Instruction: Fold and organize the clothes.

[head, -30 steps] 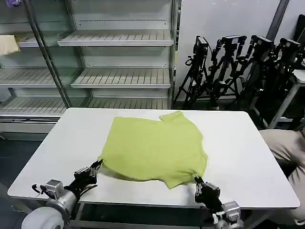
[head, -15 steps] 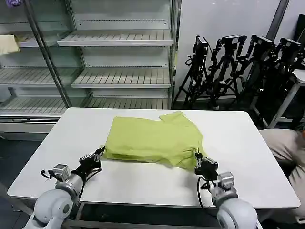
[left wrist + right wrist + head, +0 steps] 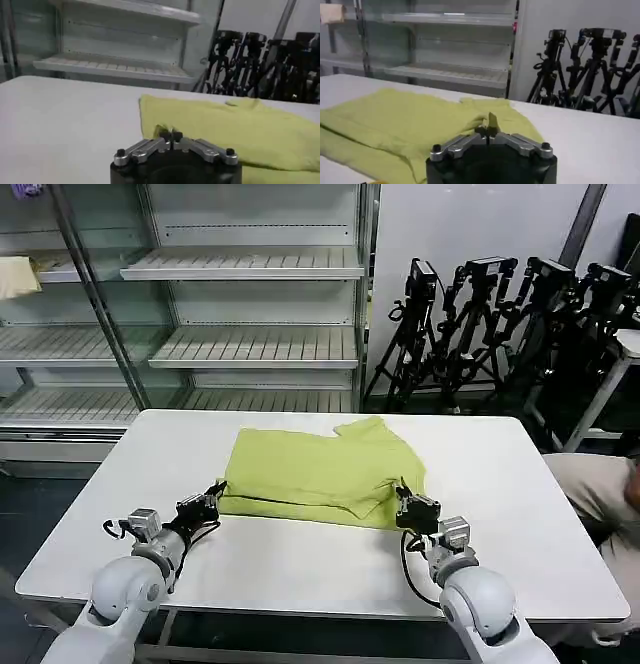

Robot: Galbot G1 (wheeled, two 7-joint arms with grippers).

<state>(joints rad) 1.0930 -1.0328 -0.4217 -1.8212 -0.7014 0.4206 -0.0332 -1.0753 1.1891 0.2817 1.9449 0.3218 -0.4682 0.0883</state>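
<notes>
The lime yellow-green T-shirt (image 3: 320, 474) lies on the white table (image 3: 500, 514), its near hem doubled over onto the body. My left gripper (image 3: 213, 495) is shut on the shirt's near left corner, low over the table. In the left wrist view the left gripper (image 3: 170, 134) pinches a small fold of the T-shirt (image 3: 235, 130). My right gripper (image 3: 402, 502) is shut on the near right corner. In the right wrist view the right gripper (image 3: 488, 130) holds a raised tip of the T-shirt (image 3: 405, 117).
Empty metal shelving (image 3: 250, 314) stands behind the table. Black camera tripods (image 3: 510, 324) cluster at the back right. A person in beige (image 3: 600, 494) sits past the table's right edge. Bare tabletop lies left, right and in front of the shirt.
Both grippers have carried the shirt's near hem away from me, folding it over the body. The visible shirt is now shorter front to back.
</notes>
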